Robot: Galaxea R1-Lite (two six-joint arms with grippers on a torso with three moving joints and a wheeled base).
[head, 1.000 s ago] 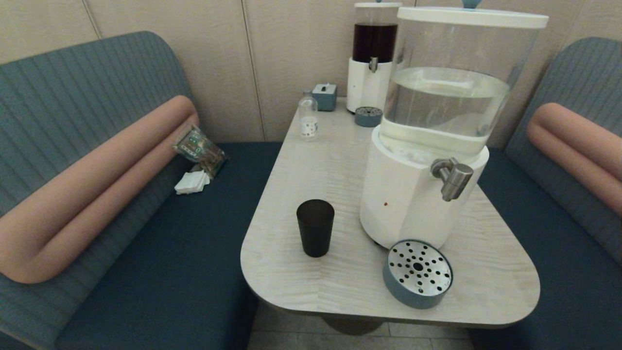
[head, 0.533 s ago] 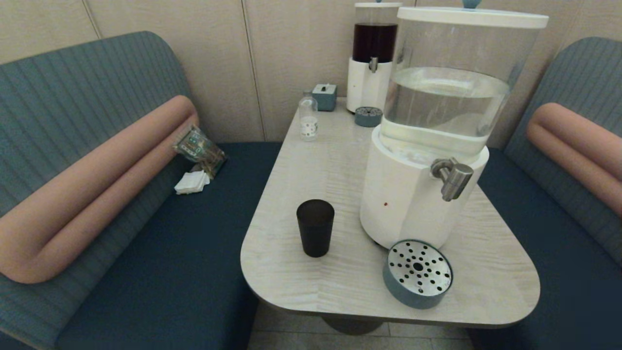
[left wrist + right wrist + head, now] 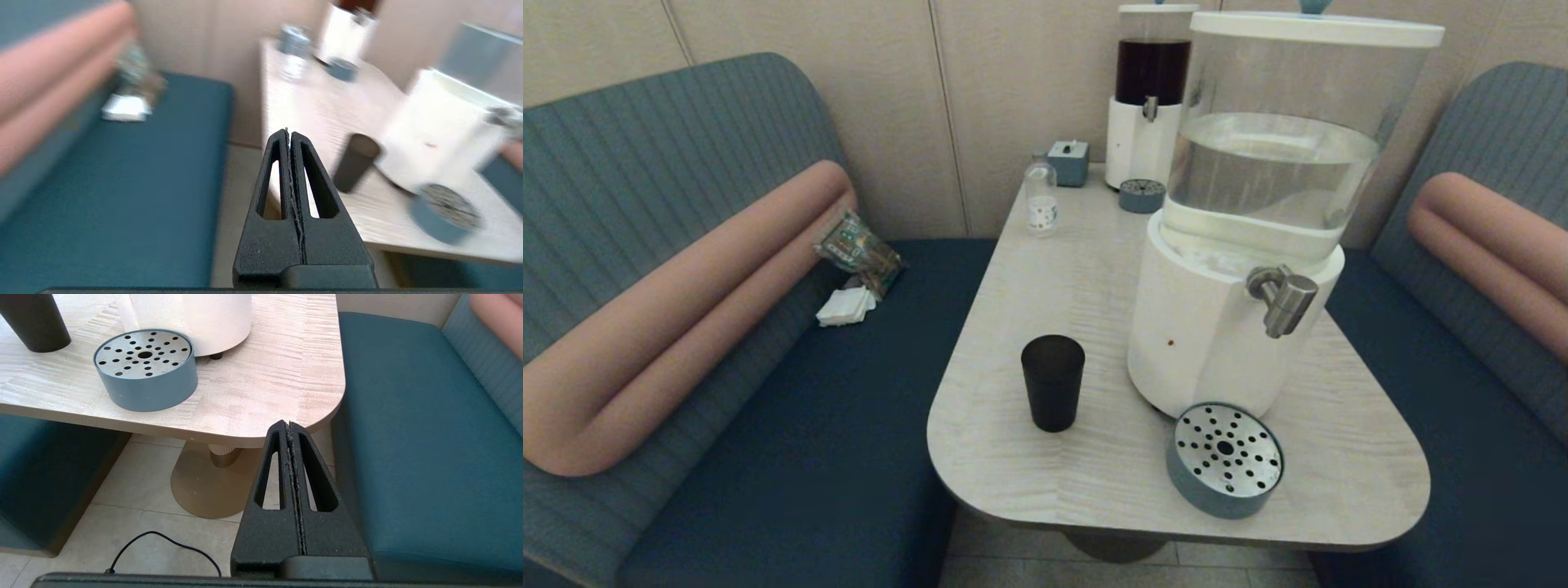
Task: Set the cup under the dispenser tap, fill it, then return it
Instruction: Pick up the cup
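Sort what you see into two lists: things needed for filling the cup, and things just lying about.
Needed: cup; dispenser tap; left gripper, shut, off the table.
Lying about: small bottle; dark-liquid dispenser; napkins; snack packet.

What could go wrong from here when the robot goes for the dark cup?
The left hand is shut; approaching the cup this way could knock it over. The cup stands close beside the dispenser base, leaving little room on that side. The tap hangs over the drip tray; a badly centred cup could tip there.

Left claw (image 3: pixel 289 134) and right claw (image 3: pixel 289 426) both have fingers pressed together, holding nothing.
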